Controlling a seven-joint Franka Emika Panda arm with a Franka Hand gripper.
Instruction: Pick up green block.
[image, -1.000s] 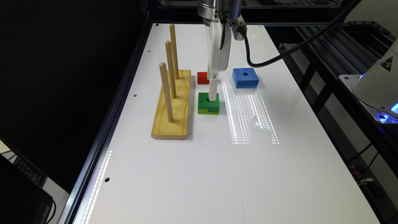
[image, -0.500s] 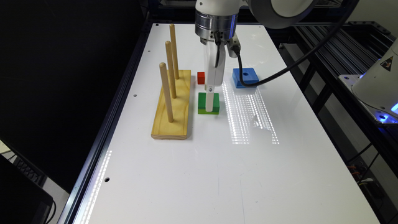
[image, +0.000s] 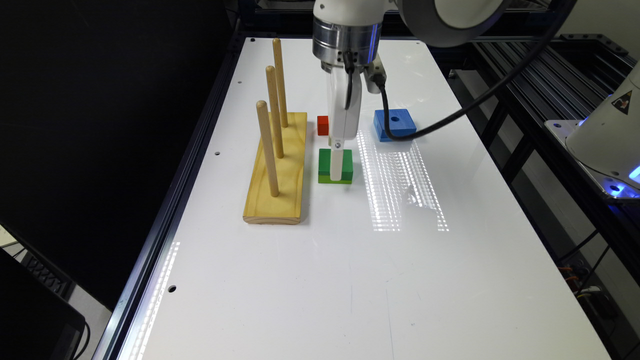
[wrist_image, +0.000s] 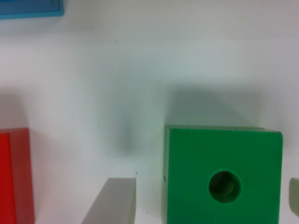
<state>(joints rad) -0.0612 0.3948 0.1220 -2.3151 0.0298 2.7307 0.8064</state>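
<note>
One green block (image: 335, 166) at centre of the exterior frame on the white table (image: 350, 280); gripper (image: 337, 169) down over it, fingers (wrist_image: 112, 200) spread either side in the wrist view, not clamped; one red block (image: 323, 125), one blue block (image: 394, 124) behind; one wooden base (image: 277, 172) with three pegs (image: 267, 147) at left.

Bright glare on table (image: 400, 280); wrist view blurry.
</note>
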